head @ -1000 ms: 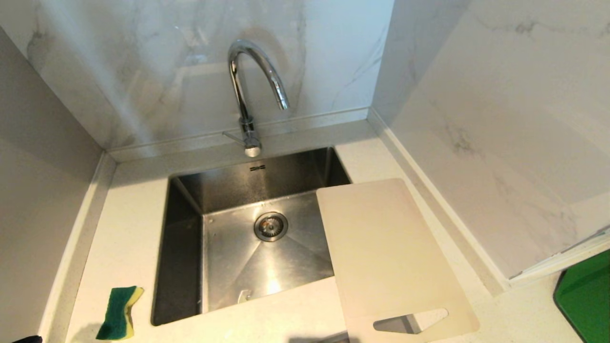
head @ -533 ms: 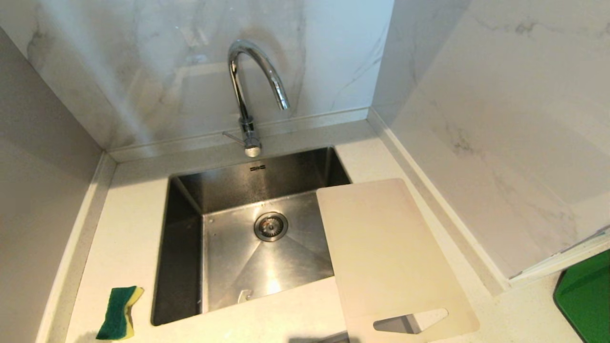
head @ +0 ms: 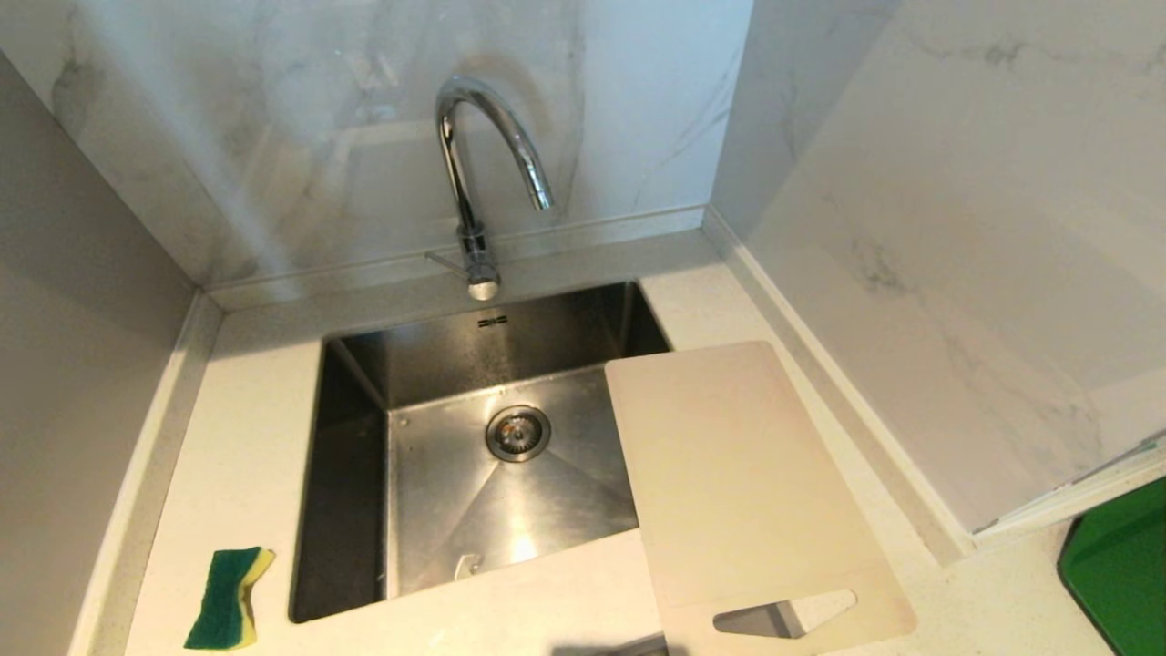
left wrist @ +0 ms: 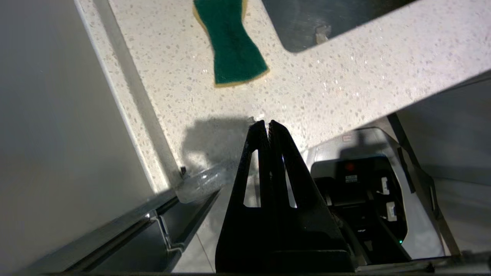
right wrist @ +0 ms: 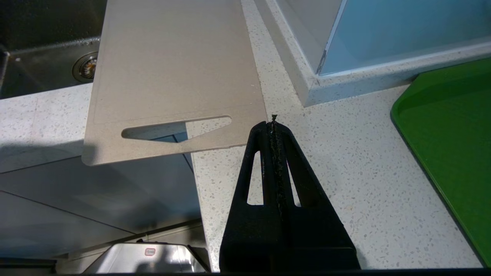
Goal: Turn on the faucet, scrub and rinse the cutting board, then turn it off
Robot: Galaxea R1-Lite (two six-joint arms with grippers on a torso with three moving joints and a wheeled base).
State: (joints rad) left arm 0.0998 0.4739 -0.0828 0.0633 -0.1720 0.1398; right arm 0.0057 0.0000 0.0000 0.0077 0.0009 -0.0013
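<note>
The chrome gooseneck faucet (head: 474,173) stands behind the steel sink (head: 346,456), its thin side lever (head: 444,261) at the base; no water runs. The cream-white cutting board (head: 738,483) lies over the sink's right edge and the counter, handle slot toward me, also in the right wrist view as the cutting board (right wrist: 172,65). Neither arm shows in the head view. My left gripper (left wrist: 267,123) is shut and empty, above the counter's front edge near the sponge (left wrist: 232,42). My right gripper (right wrist: 273,124) is shut and empty, just off the board's near corner.
A green-and-yellow sponge (head: 226,610) lies on the counter left of the sink. A bright green tray (head: 1116,574) sits at the far right. Marble walls close in the back and right, a grey wall the left. The counter's front edge drops off near both grippers.
A dark bit of my left arm at the head view's lower left corner one second ago has left that view. The faucet, board and sponge have not moved.
</note>
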